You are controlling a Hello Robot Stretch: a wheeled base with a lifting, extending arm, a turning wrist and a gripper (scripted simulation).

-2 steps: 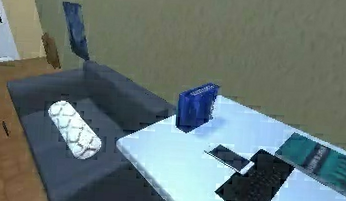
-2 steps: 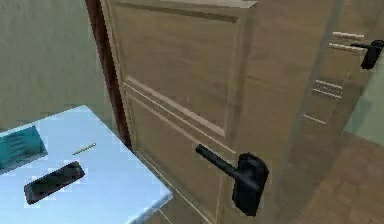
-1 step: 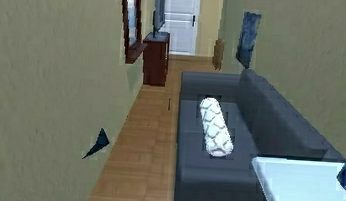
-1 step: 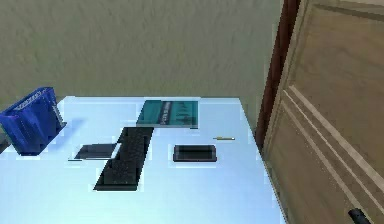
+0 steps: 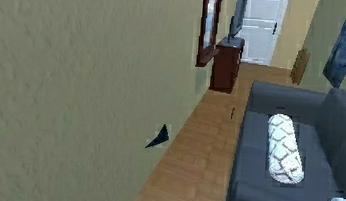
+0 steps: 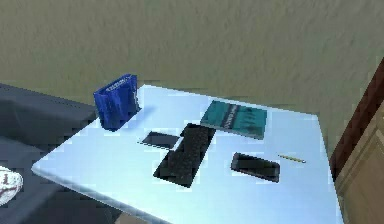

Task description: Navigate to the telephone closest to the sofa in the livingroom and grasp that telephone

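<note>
A pale blue-white table (image 6: 290, 190) stands before an olive wall. On it lie two small flat dark slabs that look like telephones. One (image 6: 158, 139) lies near the table's middle left, on the side toward the dark grey sofa (image 6: 35, 118). The other (image 6: 255, 165) lies farther to the arm side view's right. Between them lies a long black flat thing (image 6: 185, 155). In the forward view the sofa (image 5: 267, 164) shows at the right with a white patterned bolster cushion (image 5: 286, 148) on its seat.
A blue open box (image 6: 117, 100), a teal book (image 6: 236, 117) and a thin pencil (image 6: 291, 158) also lie on the table. Ahead, an olive wall (image 5: 72, 82) stands close on the forward view's left. A wood-floor strip (image 5: 193, 150) leads to a dark red cabinet (image 5: 226, 64) and a white door (image 5: 262, 24).
</note>
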